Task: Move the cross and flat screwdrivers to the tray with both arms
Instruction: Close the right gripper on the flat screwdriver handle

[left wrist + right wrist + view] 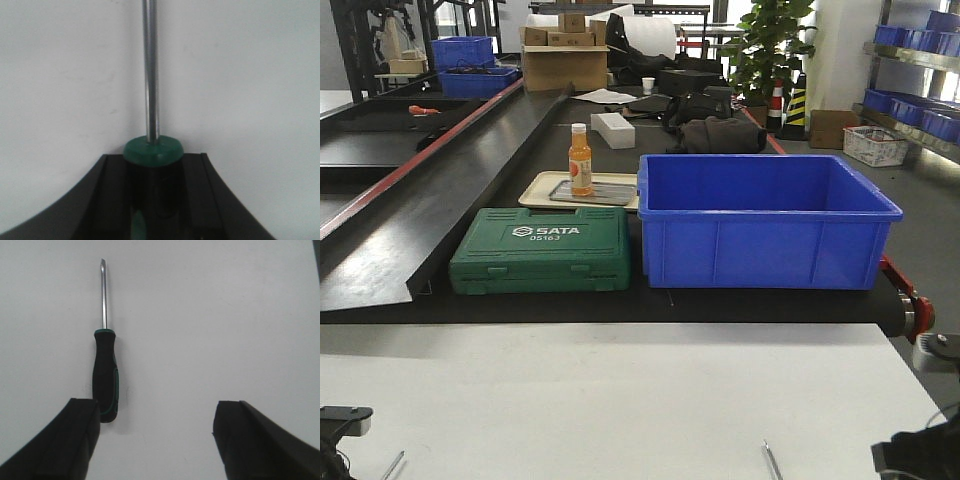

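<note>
In the left wrist view my left gripper (153, 164) is shut on the black handle of one screwdriver (151, 75). Its green collar sits just past the fingertips and the steel shaft points away over the white table (250, 75). Whether it is lifted I cannot tell. The other screwdriver (105, 382), flat-tipped, lies on the table in the right wrist view. My right gripper (155, 415) is open, and the handle's end lies just beside its left finger (75, 440), inside the gap. The front view shows only both shaft tips (772, 460) at the bottom edge. The tray is in view.
Beyond the white table (620, 390) runs a black conveyor with a green SATA tool case (542, 250), a deep blue bin (765, 220), and a beige tray (535, 190) holding an orange bottle (580, 160). Boxes and more blue bins stand farther back.
</note>
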Robot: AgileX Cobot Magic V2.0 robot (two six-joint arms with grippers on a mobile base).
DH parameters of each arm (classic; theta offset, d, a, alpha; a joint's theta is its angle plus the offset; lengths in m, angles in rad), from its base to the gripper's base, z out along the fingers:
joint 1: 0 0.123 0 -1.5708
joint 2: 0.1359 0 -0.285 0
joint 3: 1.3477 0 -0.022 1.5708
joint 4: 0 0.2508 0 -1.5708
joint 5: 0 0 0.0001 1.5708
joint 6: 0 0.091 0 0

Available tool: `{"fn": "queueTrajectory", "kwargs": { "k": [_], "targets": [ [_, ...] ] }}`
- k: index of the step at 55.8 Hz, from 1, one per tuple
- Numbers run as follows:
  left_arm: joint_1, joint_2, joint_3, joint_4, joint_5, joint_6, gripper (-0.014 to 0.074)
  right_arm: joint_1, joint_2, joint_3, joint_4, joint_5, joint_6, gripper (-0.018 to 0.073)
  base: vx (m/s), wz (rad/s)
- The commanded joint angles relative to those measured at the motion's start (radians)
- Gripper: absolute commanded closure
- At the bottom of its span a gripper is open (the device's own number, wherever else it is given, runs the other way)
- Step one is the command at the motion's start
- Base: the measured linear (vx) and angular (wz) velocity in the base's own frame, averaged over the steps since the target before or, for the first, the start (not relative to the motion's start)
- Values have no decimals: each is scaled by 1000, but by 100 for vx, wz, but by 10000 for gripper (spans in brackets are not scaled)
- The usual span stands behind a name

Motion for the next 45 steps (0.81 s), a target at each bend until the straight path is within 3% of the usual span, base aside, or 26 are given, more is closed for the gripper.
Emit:
{"fn": "queueTrajectory", "kwargs": {
  "k": [1,16,23,31,45],
  "targets": [
    [-1,-37,-16,-103,14,-12,599,1,79,-129,51,52,-75,8,0,0],
    [-1,-37,-16,-137,14,-12,596,29,320,-329,126,117,-100,8,0,0],
    [-1,-37,-16,-137,14,-32,596,107,405,-355,41,95,-58,8,0,0],
    [-1,-37,-16,-137,14,-38,596,162,493,-377,-98,77,125,8,0,0],
    [-1,-37,-16,-137,14,-38,596,191,608,-387,-104,73,120,8,0,0]
  ]
}}
